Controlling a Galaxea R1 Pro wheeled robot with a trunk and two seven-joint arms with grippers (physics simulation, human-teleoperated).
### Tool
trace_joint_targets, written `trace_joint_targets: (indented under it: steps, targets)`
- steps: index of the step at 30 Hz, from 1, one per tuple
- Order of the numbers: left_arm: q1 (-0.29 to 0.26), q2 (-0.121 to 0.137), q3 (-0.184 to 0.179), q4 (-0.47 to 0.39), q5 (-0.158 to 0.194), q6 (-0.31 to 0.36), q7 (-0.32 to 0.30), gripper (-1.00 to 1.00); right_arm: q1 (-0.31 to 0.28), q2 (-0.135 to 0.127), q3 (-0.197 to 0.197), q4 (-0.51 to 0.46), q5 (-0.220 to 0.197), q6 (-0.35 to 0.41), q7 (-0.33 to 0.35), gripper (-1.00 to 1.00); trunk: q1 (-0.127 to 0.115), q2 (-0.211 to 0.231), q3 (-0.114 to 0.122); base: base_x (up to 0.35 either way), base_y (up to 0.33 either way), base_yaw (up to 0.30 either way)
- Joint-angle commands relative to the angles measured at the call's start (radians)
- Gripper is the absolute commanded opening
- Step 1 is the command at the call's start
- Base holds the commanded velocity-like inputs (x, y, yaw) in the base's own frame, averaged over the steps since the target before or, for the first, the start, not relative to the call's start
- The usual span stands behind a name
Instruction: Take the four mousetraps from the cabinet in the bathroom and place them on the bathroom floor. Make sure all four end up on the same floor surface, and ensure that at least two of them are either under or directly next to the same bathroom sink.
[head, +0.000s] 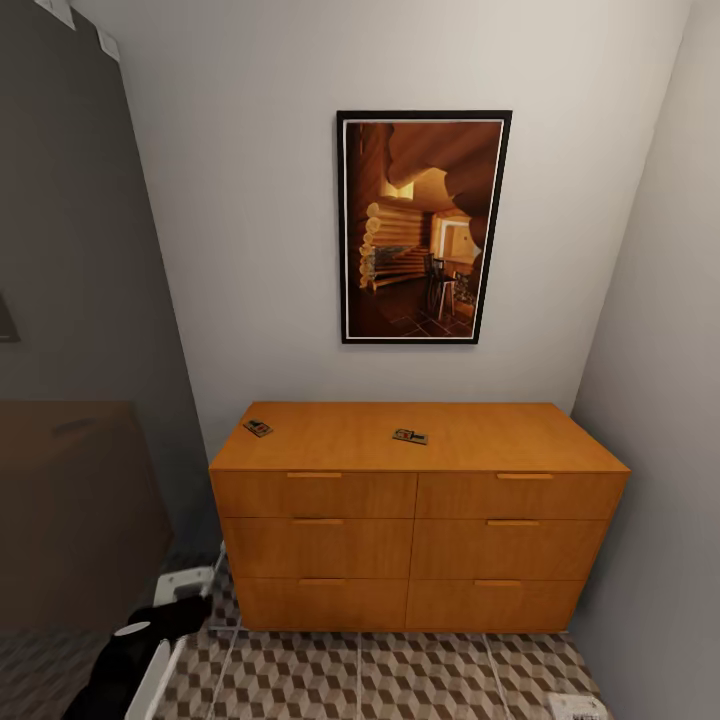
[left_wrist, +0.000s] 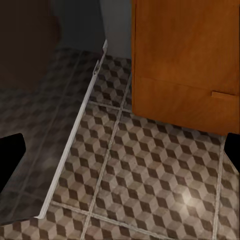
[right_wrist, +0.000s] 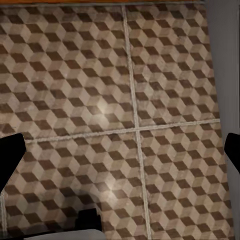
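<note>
The bathroom floor (head: 400, 680) of cube-patterned tiles lay under both my jaws, bare between the spread tips of my left jaws (left_wrist: 120, 155) and of my right jaws (right_wrist: 120, 147). The cabinet (head: 420, 520) stood ahead of me against the wall, its lower corner just beyond my left jaws in the left wrist view, its base edge beyond my right jaws. A framed picture (head: 425, 227) hung on the wall above it. My left arm (head: 130, 650) was low, beside a pale metal floor strip (left_wrist: 75, 130). 2 mousetraps (head: 258, 428) lay flat on the cabinet's top, well apart, 1 near its left rear corner, the other (head: 410, 436) near the middle, both far from either pair of jaws.
</note>
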Motion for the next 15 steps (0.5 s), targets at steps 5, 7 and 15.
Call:
trace_joint_targets:
  steps: [5,7,15]
  targets:
    - [-0.001,-0.003,-0.002,-0.094,0.011,0.04,0.008,1.0,0.0,-0.005,0.002,-0.086,0.0,0.019,-0.002,1.0,0.0,-0.001,-0.001,0.0,0.0,0.0]
    - [-0.002,-0.004,-0.003,-0.117,0.011,0.049,0.008,1.0,0.0,-0.005,0.001,-0.111,0.0,0.027,-0.002,1.0,0.0,-0.001,-0.001,0.0,0.0,0.0]
    - [-0.011,-0.017,-0.009,-0.266,0.012,0.165,0.008,1.0,0.002,-0.006,-0.002,-0.369,-0.002,0.162,-0.032,1.0,0.0,-0.001,-0.001,0.0,0.0,0.0]
